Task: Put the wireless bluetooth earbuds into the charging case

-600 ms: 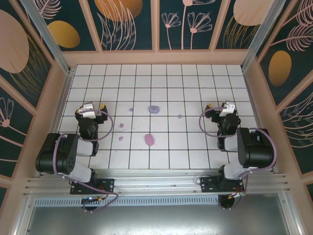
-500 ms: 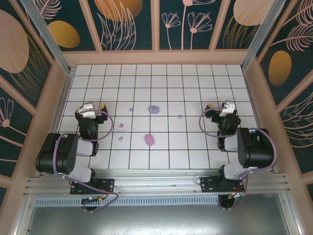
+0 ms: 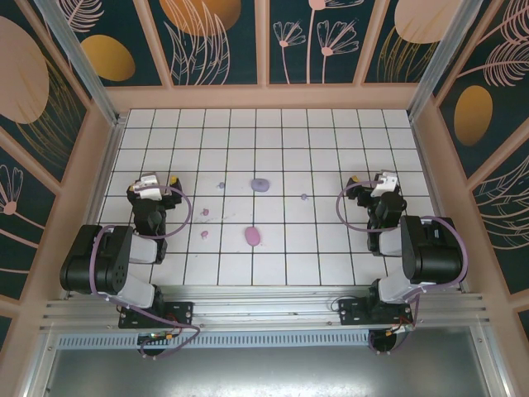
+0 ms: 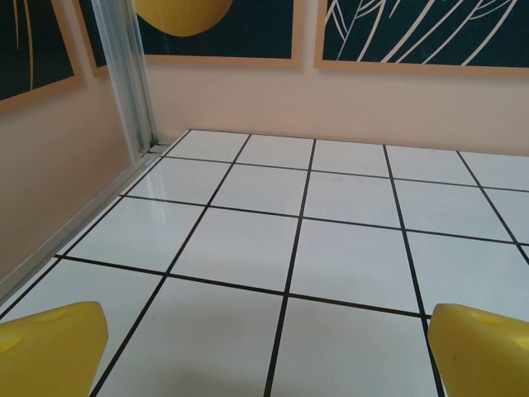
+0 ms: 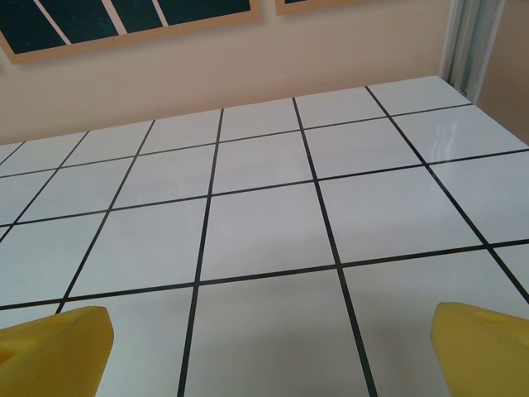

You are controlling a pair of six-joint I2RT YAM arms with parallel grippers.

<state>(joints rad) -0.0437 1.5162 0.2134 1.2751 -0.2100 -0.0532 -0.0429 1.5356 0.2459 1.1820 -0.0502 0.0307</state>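
Observation:
Two purple oval charging cases lie mid-table, one further back (image 3: 260, 184) and one nearer (image 3: 252, 236). Several tiny pale purple earbuds lie loose on the tiles: one (image 3: 221, 184) left of the far case, two (image 3: 206, 212) (image 3: 204, 235) left of the near case, and one (image 3: 304, 197) to the right. My left gripper (image 3: 154, 179) rests at the left side, well clear of them, and is open. My right gripper (image 3: 374, 179) rests at the right side, also open. In the wrist views, the left gripper (image 4: 269, 347) and the right gripper (image 5: 271, 347) show yellow fingertips wide apart over bare tiles.
The white tiled table (image 3: 331, 141) is boxed in by peach walls (image 3: 264, 97) at the back and both sides. A metal post (image 4: 124, 74) stands in the far left corner. Both arm bases sit at the near edge.

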